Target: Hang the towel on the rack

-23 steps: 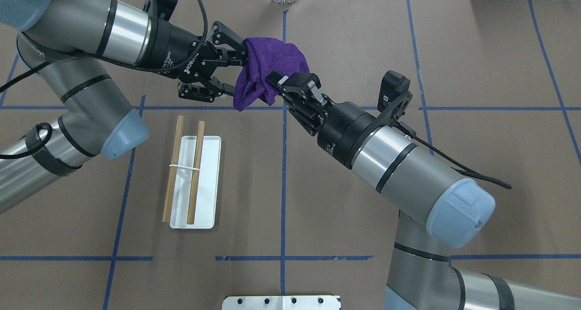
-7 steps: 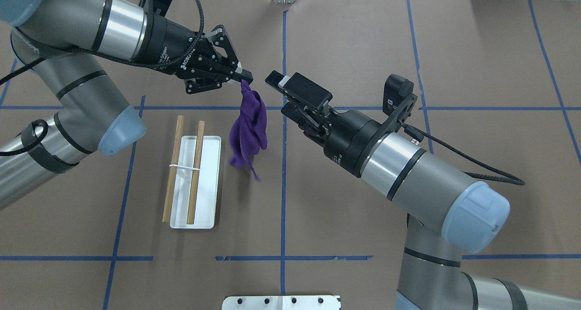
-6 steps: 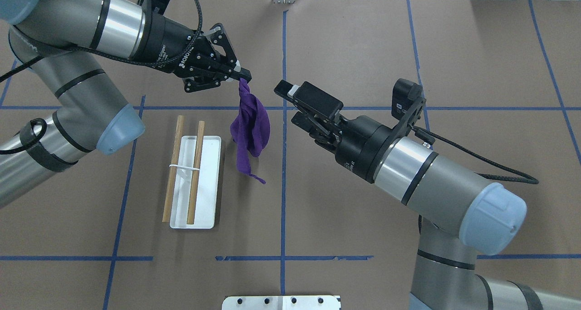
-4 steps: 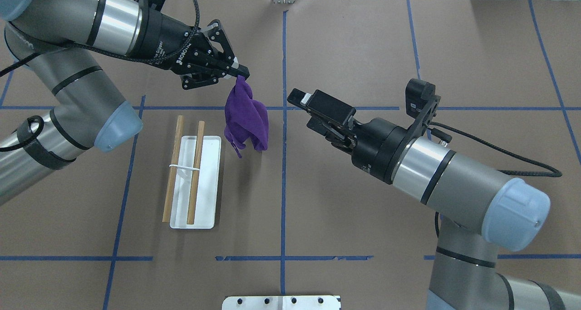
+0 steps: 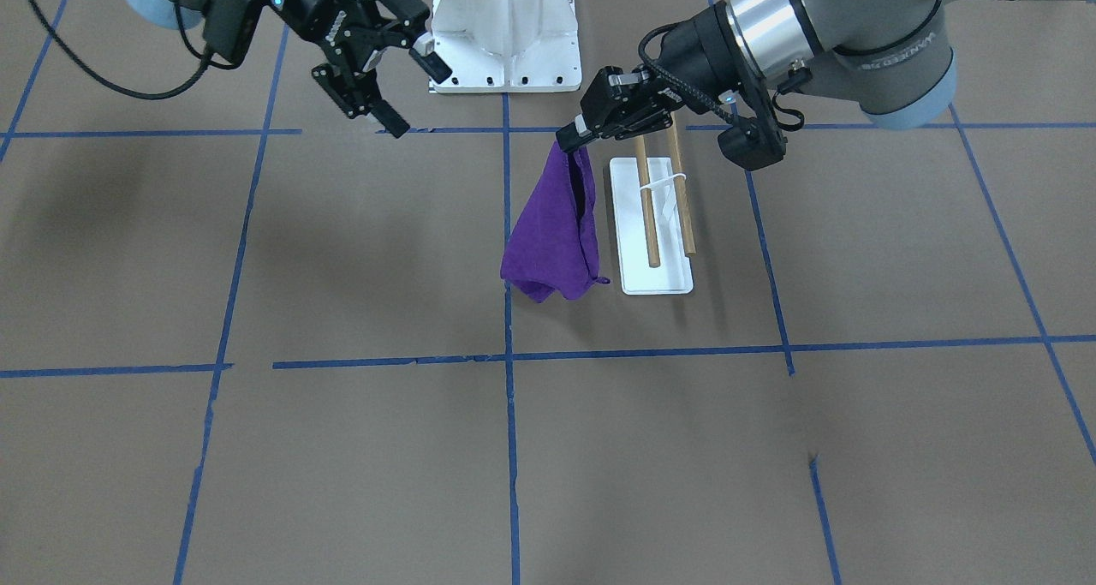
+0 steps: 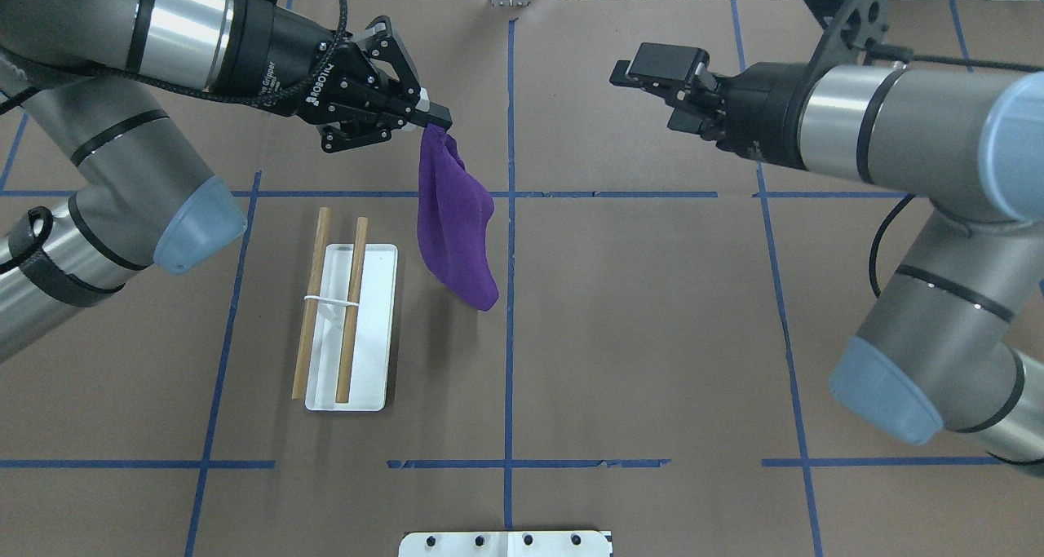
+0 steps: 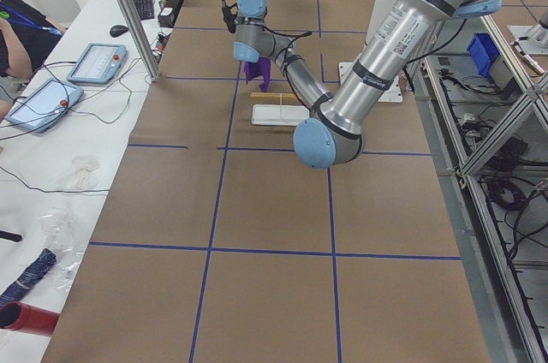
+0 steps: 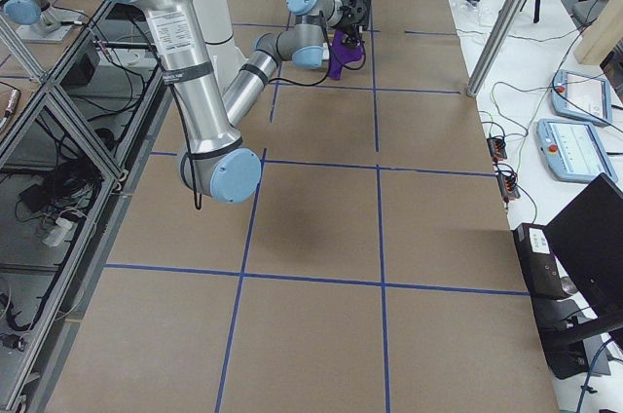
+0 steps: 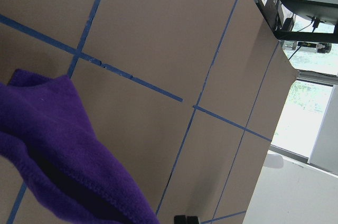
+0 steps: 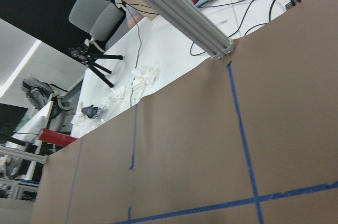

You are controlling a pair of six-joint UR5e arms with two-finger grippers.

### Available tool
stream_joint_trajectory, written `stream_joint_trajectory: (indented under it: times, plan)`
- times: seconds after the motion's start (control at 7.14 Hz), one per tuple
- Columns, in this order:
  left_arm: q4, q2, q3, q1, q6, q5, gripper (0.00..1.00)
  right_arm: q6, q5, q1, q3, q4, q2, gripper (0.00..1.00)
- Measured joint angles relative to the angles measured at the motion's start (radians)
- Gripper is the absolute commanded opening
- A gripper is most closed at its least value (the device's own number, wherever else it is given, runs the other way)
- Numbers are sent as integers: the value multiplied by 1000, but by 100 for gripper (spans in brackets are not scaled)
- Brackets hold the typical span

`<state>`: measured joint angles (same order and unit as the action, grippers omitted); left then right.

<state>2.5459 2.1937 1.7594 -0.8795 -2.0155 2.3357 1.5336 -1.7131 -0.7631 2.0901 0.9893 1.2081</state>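
A: What could have gone wrong from there?

B: Starting at the left, the left fingers [image 6: 432, 118] were clenched on only one corner of the towel [image 6: 457, 231]. A pinch that thin could have slipped on a quick swing and let the cloth fall to the surface [image 6: 620, 312]

A: And the rack [image 6: 349, 329]?

B: It stood just left of the hanging towel, not touching it. The cloth hung bunched rather than spread, so laid over like that it would likely have caught one dowel only, or slid off. A low pass might also have dragged the hem across the dowels and tipped the rack, which looked light

A: The right side?

B: The right fingers [image 6: 661, 58] were released and empty, well off to the right. Nothing there held a second corner to spread the cloth

A: How did the towel look?

B: It was purple, soft and fleecy, with a stitched edge. It drooped in one long folded drape from the pinched corner, with a little loop at its low end. It seemed to hang clear of the surface, though I could not be sure
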Motion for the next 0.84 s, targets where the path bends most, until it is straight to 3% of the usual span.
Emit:
stream_joint_trajectory:
  times: [0.42,0.84]
  plan:
    - [-119,0,133,8,65,-227,0,-220,-65,-126,14,308,-13,100]
    - [-438,-3,296,70,312,-490,0,-448,-69,-219,20,548,-18,100]
